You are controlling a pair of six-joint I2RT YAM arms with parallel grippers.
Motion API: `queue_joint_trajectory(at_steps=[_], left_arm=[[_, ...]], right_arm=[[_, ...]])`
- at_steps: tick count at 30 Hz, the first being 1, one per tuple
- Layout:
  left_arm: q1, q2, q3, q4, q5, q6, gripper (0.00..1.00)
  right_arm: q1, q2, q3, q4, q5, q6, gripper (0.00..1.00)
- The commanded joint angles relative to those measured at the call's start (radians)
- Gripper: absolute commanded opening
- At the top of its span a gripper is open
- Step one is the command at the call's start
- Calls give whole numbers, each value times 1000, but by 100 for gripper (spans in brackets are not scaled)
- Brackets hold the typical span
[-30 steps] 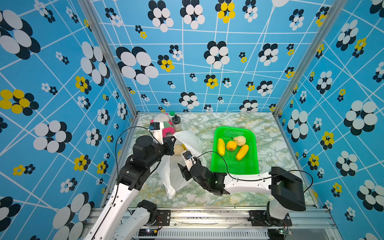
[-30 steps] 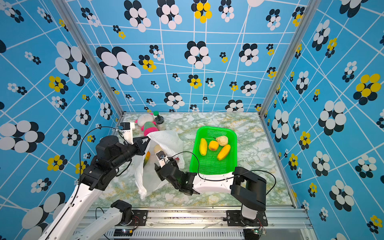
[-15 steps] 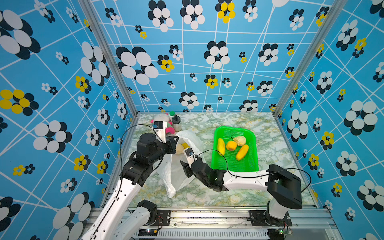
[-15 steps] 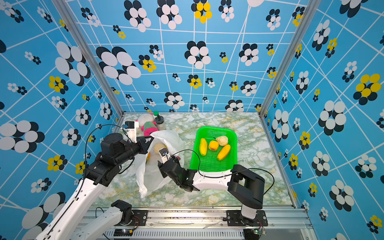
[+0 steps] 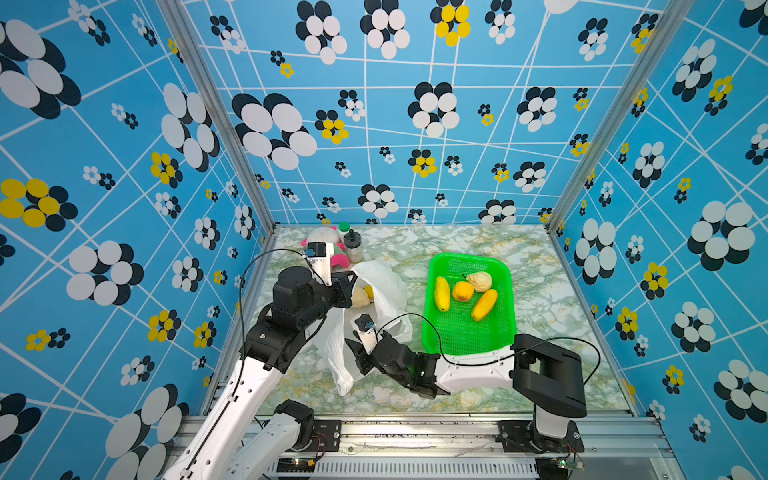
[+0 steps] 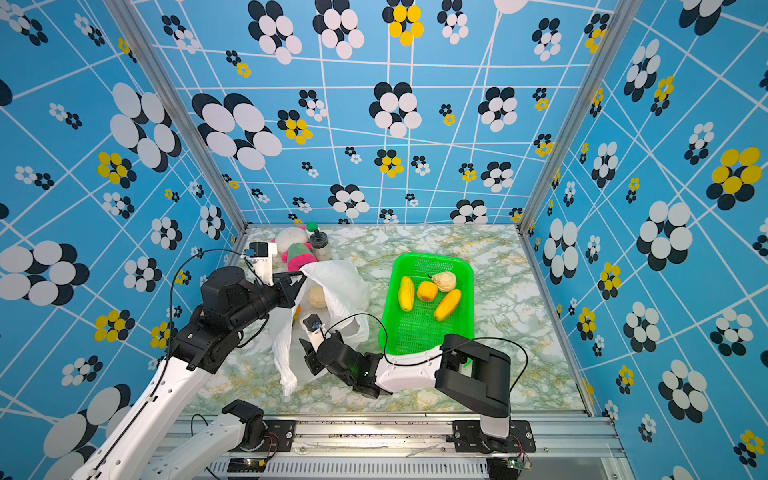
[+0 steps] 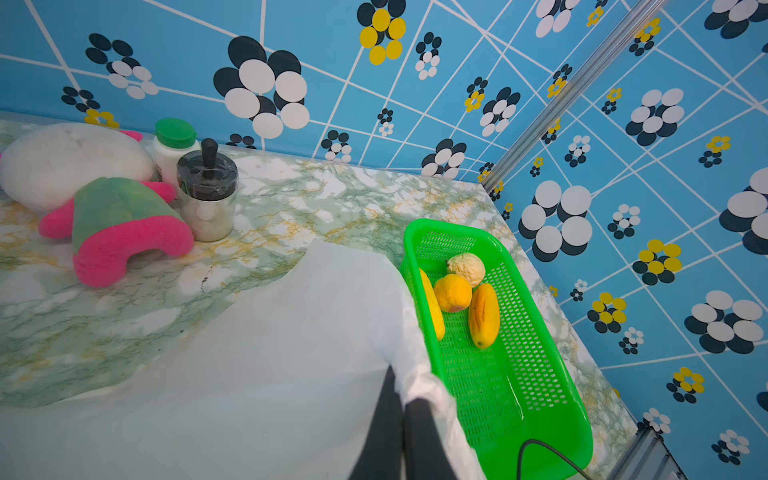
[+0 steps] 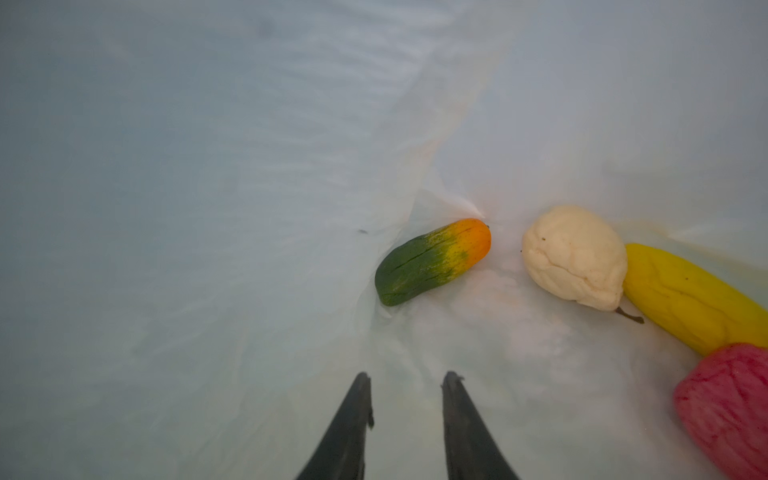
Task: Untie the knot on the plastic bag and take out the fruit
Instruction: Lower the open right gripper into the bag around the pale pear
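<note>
Left gripper point(image 7: 402, 386): clamped on plastic bag point(image 5: 386, 286) rim, holding mouth open, near table point(image 5: 540, 291) left edge. Right gripper point(image 8: 406, 376): jaws apart, empty, inside bag. Step: emptying; four pieces in basket point(image 5: 465, 332). Next: advance, close on green-orange fruit point(image 8: 432, 262).

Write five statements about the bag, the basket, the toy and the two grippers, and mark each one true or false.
1. The green basket holds four fruits. True.
2. The plastic bag is empty. False: a green-orange fruit, a cream fruit, a yellow fruit and a pink-red fruit lie inside it.
3. The left gripper is shut on the bag's edge. True.
4. The right gripper grips the green-orange fruit. False: its jaws stand apart with nothing between them, short of that fruit.
5. The plush toy lies in the basket. False: it lies on the table, near the back wall.
</note>
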Motion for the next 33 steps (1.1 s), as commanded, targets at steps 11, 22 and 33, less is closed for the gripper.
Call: queue_joint_trajectory(at_steps=[11, 22, 33], left_arm=[[7, 10, 12, 21, 12, 13, 0], [6, 38, 34, 44, 28, 10, 0], [4, 128, 93, 68, 54, 14, 0]], right_arm=[[-56, 162, 157, -122, 86, 54, 31], [-136, 284, 279, -205, 155, 14, 45], [-195, 369, 367, -219, 100, -51, 76]])
